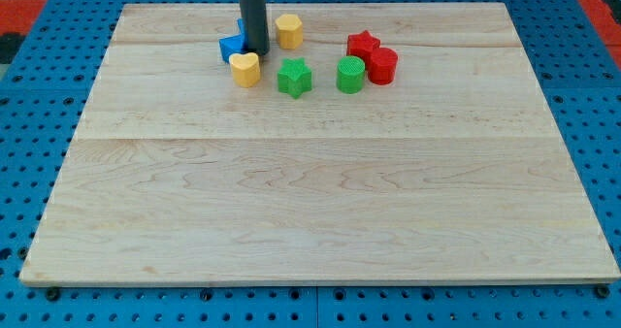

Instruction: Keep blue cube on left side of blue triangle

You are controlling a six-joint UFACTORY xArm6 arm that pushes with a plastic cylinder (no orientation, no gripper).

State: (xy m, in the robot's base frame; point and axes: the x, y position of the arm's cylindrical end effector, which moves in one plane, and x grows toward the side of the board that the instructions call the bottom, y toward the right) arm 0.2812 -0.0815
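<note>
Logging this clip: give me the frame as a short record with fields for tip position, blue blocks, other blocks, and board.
tip: my tip sits at the top left cluster, over the blue blocks
blue blocks: one blue block shows at the view's left of the rod; a sliver of blue above it; shapes cannot be made out, the rod hides them
yellow: heart below the tip; hexagon-like block to its upper right
green: star; cylinder
red: star touching cylinder
board: wooden board

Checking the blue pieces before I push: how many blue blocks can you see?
1 for sure: a blue block at the view's top left, beside the yellow heart, partly behind my rod. A blue sliver behind the rod may be a second.
</note>
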